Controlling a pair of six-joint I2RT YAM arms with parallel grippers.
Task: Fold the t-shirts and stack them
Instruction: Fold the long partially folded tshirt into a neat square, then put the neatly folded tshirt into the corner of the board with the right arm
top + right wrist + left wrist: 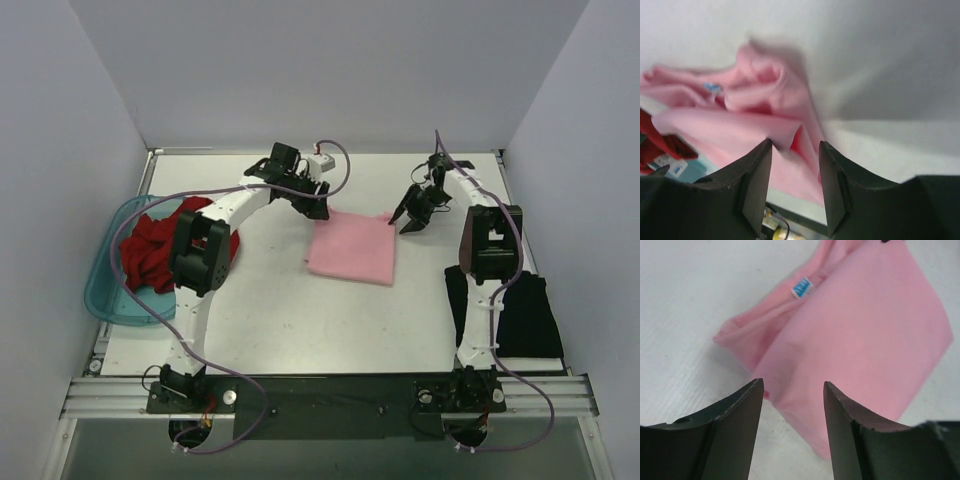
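Grippers: two.

1. The left gripper (pixel 793 385) is open. Its two fingers (pixel 735 430) stand well apart with nothing between them. It hovers over the far left corner of the light pink t-shirt (pixel 350 250), and the cloth shows through the gap below.
2. The right gripper (pixel 795 144) is partly open, with a narrower gap than the left. A raised fold of pink cloth sits level with the fingertips. The right wrist view is blurred, so contact between the fold and either finger cannot be determined. From above, this gripper sits at the shirt's far right corner.

T-shirts: three.

1. The light pink t-shirt lies at mid-table between the two grippers, folded to a rough rectangle. One blue label (pixel 801 287) shows at its collar edge.
2. The dark red t-shirt (pixel 150 250) is heaped in the bin (pixel 105 290), partly hidden by the left arm (pixel 200 250).
3. The black t-shirt (pixel 530 315) lies flat at the near right of the table (pixel 270 320), and the right arm (pixel 480 300) crosses over it.

Bins: one, translucent teal, at the table's left edge. The three shirts are well apart from one another, and none lies on another.
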